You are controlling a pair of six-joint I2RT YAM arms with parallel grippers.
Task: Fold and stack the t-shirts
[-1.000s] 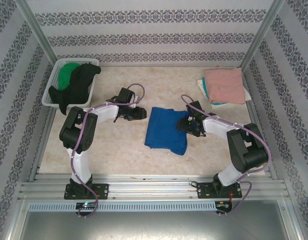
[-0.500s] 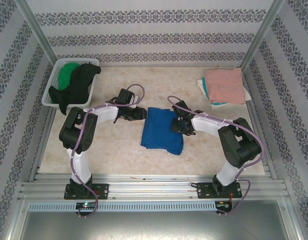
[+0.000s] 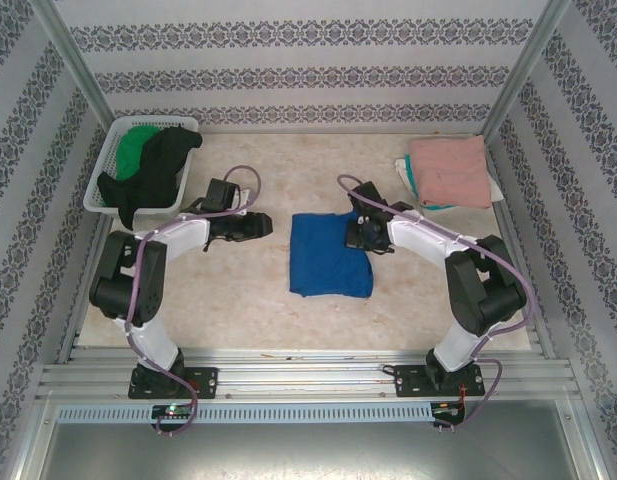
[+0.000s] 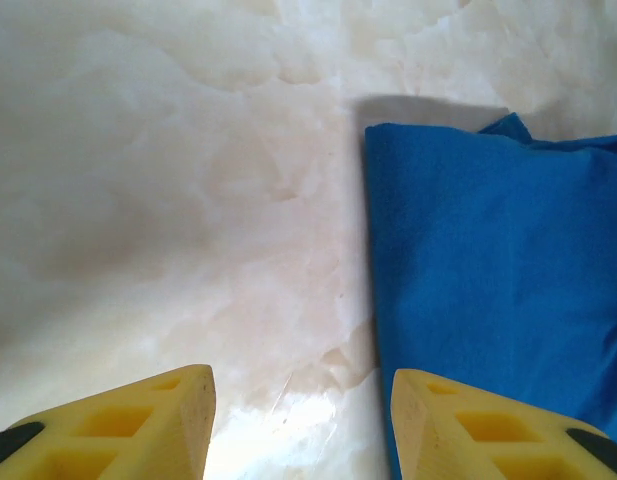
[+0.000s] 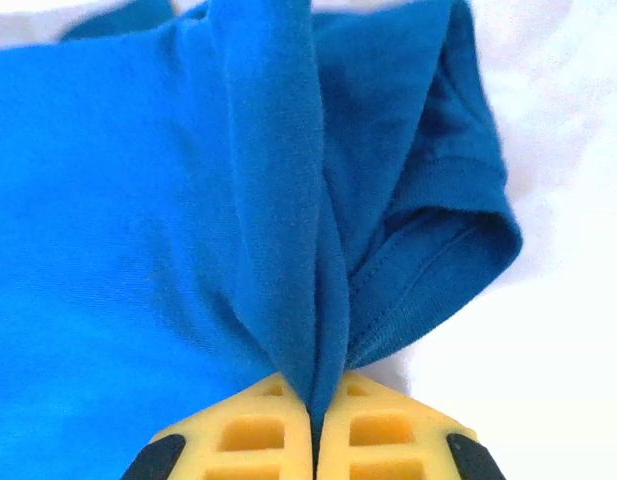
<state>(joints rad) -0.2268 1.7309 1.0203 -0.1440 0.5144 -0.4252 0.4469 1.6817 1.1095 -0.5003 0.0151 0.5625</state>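
change: right hand (image 5: pixel 313 425) has just clamped a ridge of the blue t-shirt (image 3: pixel 328 262) (folded, centre of bench (image 3: pixel 238 295)) | left hand (image 4: pixel 303 400) half open, empty, drawn back left | meaning: likely ready for the next fold or carry

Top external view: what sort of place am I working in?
Probably a staged robot test cell, not a real home: patterned wall panels on aluminium posts, two arms bolted to a rail, laundry basket.

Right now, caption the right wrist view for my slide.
Right gripper shut on a pinched fold of the blue t-shirt.
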